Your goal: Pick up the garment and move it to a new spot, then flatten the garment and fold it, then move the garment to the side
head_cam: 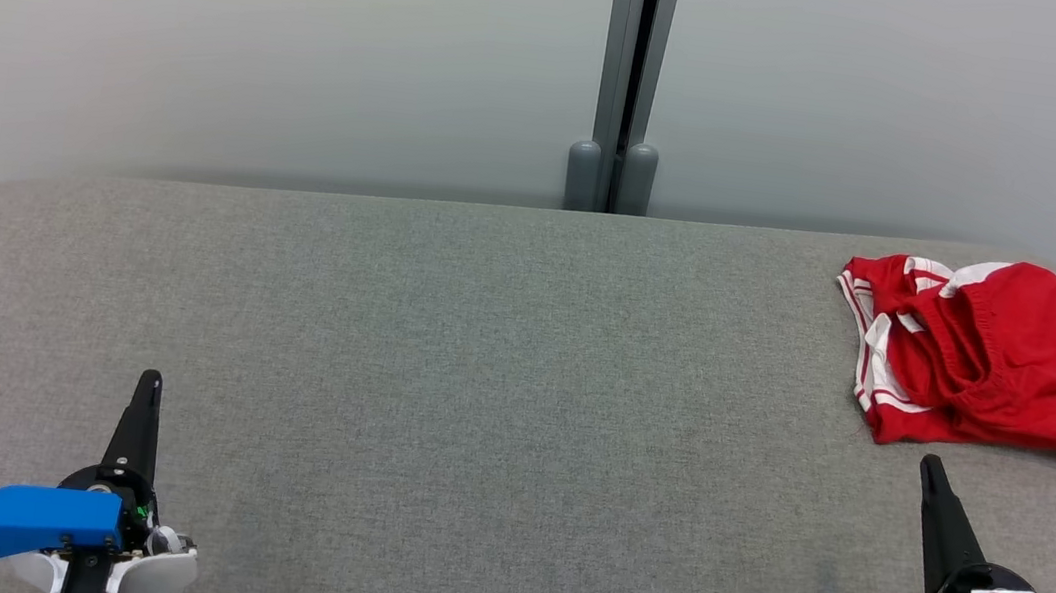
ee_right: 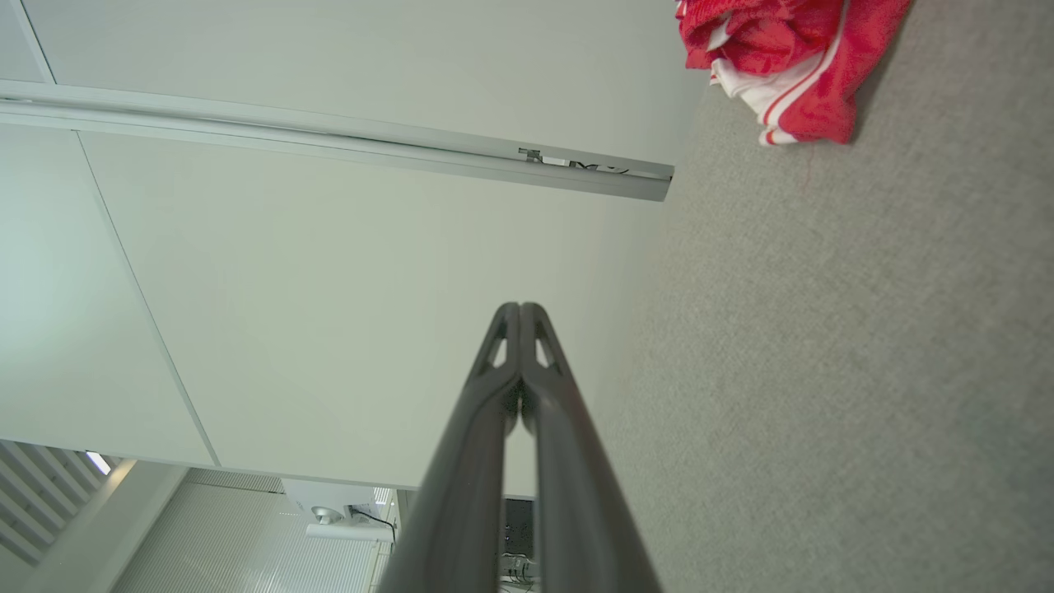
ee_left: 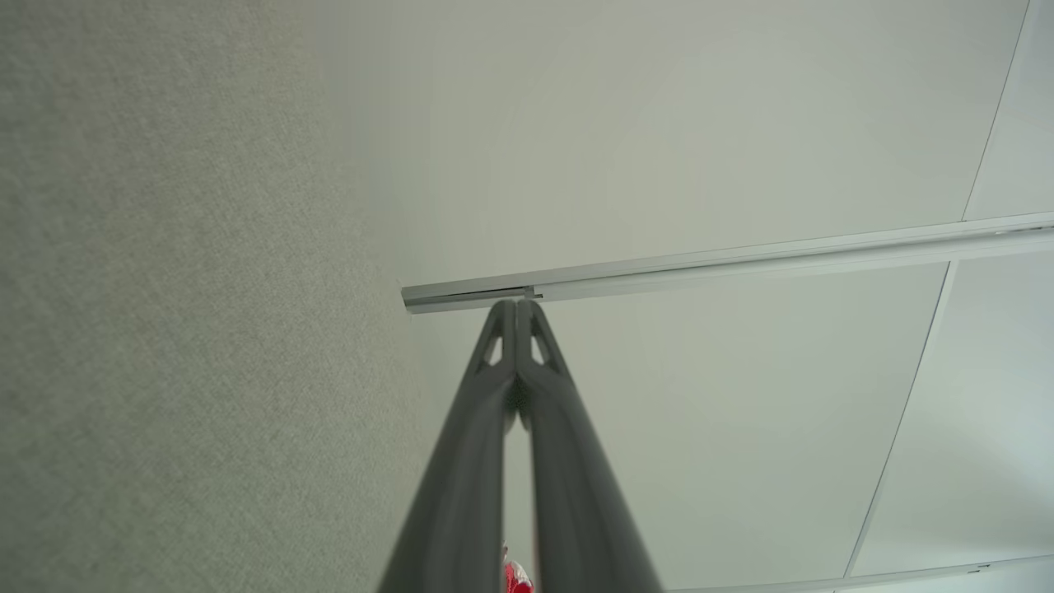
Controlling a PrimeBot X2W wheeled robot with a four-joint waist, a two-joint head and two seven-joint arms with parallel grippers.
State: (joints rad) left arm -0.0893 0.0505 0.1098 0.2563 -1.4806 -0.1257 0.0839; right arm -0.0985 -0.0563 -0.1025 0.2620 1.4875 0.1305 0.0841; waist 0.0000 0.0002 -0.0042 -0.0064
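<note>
Head view: crumpled red shorts (head_cam: 994, 359) lie at the far right corner of the grey cloth-covered table (head_cam: 477, 381), with open cloth stretching away to its left edge. The left gripper (head_cam: 150, 381) and right gripper (head_cam: 928, 467) hang by the near corners, both pinched shut and empty.

Left wrist view: fingers (ee_left: 469, 461) pressed together before a pale wall (ee_left: 700, 123).

Right wrist view: tips together, the shorts against the table's far edge.

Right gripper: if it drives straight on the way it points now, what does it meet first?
Probably the wall behind the table: the shut right gripper aims there, the red shorts off to one side. In the head view it could skim the shorts' near edge; height is unclear.
</note>
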